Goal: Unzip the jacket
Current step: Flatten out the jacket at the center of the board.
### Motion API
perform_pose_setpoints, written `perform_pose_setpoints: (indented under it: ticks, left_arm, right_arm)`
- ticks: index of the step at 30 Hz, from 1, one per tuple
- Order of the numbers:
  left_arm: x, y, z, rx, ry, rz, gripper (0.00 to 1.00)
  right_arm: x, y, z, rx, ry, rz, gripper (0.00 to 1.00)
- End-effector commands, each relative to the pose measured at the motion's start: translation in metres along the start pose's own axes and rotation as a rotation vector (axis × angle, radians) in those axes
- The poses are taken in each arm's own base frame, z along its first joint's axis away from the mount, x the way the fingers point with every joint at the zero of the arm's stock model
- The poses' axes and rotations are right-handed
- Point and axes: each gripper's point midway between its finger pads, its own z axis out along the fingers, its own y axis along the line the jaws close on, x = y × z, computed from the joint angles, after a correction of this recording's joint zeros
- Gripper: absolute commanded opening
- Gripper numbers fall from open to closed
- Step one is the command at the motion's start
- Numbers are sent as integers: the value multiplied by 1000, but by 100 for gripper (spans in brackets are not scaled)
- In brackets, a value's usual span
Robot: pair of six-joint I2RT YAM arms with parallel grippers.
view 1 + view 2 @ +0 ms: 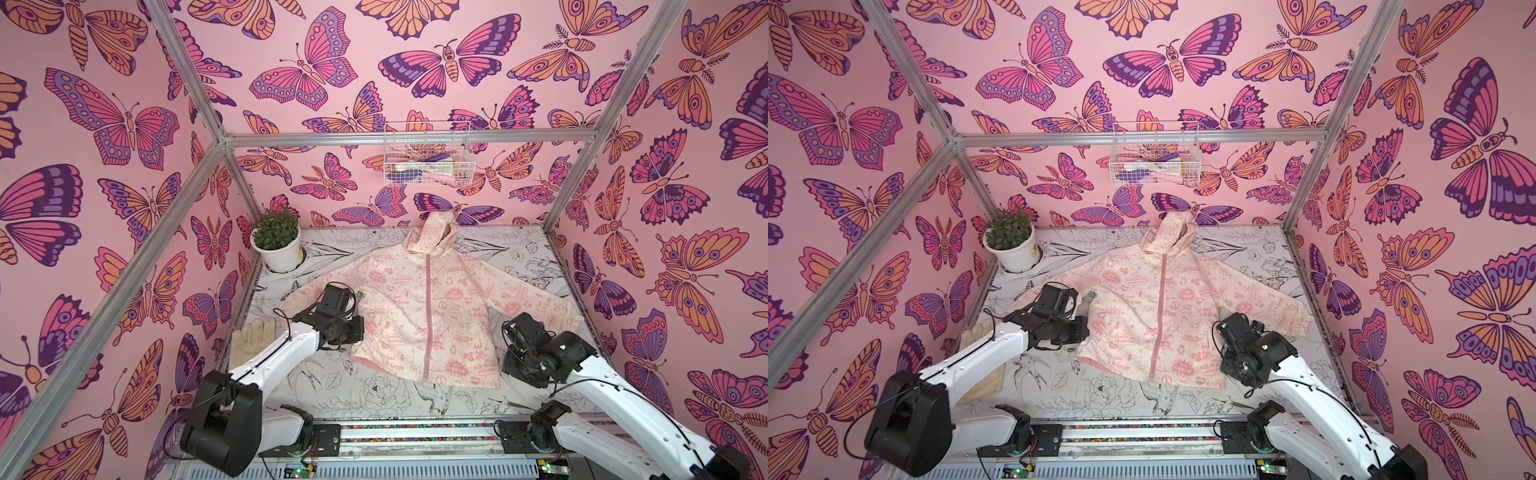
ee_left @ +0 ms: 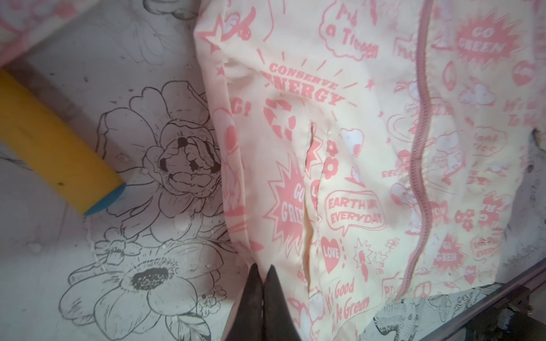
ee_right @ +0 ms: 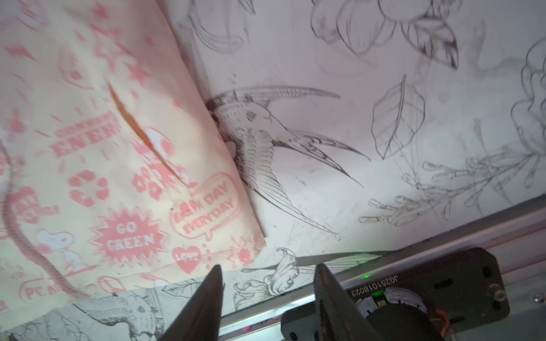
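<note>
Glove (image 1: 251, 340) of plain beige lies on the counter (image 1: 374, 395) out to the left of the left tool (image 2: 263, 270), beside that arm. The left tool is closed, its dark tips pressed together right at the side edge of the jacket (image 1: 395, 307), low down near the hem. Whether any cloth is caught between them cannot be told. To its right the jacket lies flat, front up, sleeves spread, hood pointing away from both tools, filling the space between them. Its pink zipper (image 1: 429, 320) runs closed from hem to hood. The right tool (image 3: 269, 267) stands open, only printed counter showing between its fingers, just off the jacket's other lower corner.
</note>
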Motion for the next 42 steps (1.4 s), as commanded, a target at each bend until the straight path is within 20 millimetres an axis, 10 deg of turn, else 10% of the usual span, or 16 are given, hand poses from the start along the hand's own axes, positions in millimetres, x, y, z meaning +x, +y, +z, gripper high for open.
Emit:
perform_pose_setpoints:
  ticks: [1,7,11,12,13,20,32,36,42]
  left_arm:
    - [18,11,-18,-41,8,-47,0]
    - [32,27,-46,-104,-51,-83,0]
    - [33,33,-62,-133,-111,-103,54]
    - [29,35,-68,-148,-139,-97,95]
    - [24,36,-73,-162,-167,-87,100]
    - [-48,2,-80,-117,-300,79,100]
    - [-146,-79,45,104,-179,256,69]
    - [-157,-82,85,86,-138,283,64]
    - [-181,-52,101,-63,-141,320,74]
  right_arm:
    - [-40,27,0,-32,-104,-60,49]
    - [-60,95,36,-193,-15,-157,42]
    - [-66,133,49,-276,50,-218,38]
    - [-66,139,54,-290,64,-219,36]
    - [-66,144,59,-296,75,-221,35]
    - [-38,124,100,-227,169,-180,24]
    - [33,44,108,-140,260,18,21]
    - [15,36,64,-145,158,-49,41]
    - [-81,64,-2,-230,-129,-158,69]
